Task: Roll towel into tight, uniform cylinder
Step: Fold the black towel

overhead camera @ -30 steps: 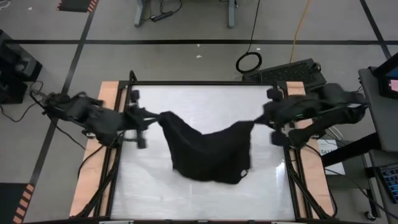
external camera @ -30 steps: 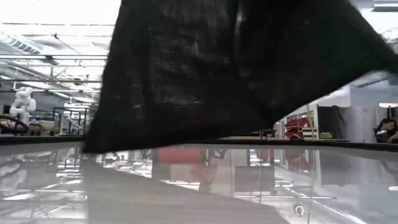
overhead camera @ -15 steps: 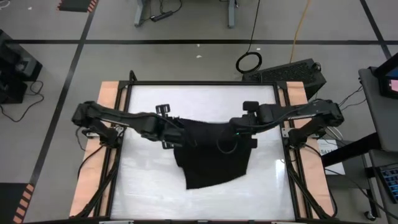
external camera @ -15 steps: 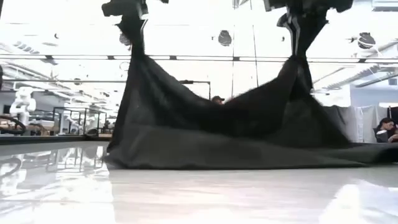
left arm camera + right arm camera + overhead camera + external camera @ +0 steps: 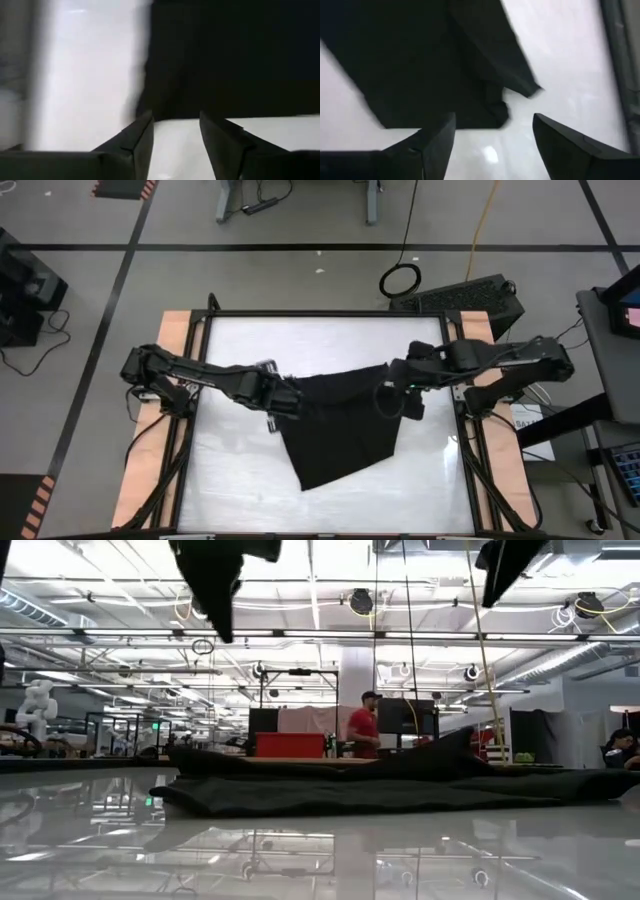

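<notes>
White table, workshop behind. Towel lies mid-table, loosely spread, lower corner pointed, upper corners under grippers; not yet rolled.
Step, by judgement: lay-out just done; next needs flattening, then grasp of one edge to start roll.
Left gripper fingers apart, empty, at towel's left corner.
Right gripper wide open, empty, right corner.
Low view alone shows ridged folds, person beyond.

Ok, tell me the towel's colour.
Plain black, no pattern. The towel shows best in the high view, against the white table.
</notes>
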